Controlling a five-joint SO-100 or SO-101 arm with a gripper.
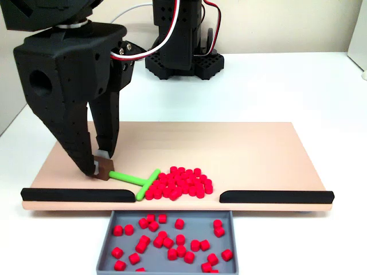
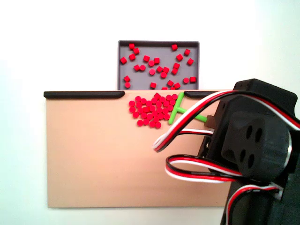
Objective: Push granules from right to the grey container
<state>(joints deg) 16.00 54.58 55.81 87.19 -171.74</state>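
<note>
Nearest my camera, the shallow grey plastic tray [image 1: 172, 217] is sitting at the bottom centre of a fixed view, holding a scatter of small bright red plastic beads [image 1: 180, 223]. Just behind it, I'm seeing a dense heap of the same beads [image 1: 180, 183] lying on the pinkish-beige board [image 1: 252, 154], at the gap between two black bars [image 1: 77, 195]. My black claw [image 1: 100, 166] at centre left is pinching the brown end of a green T-shaped pusher [image 1: 137, 180], whose crossbar is touching the heap's left edge. The white table [image 1: 287, 86] is carrying everything.
</note>
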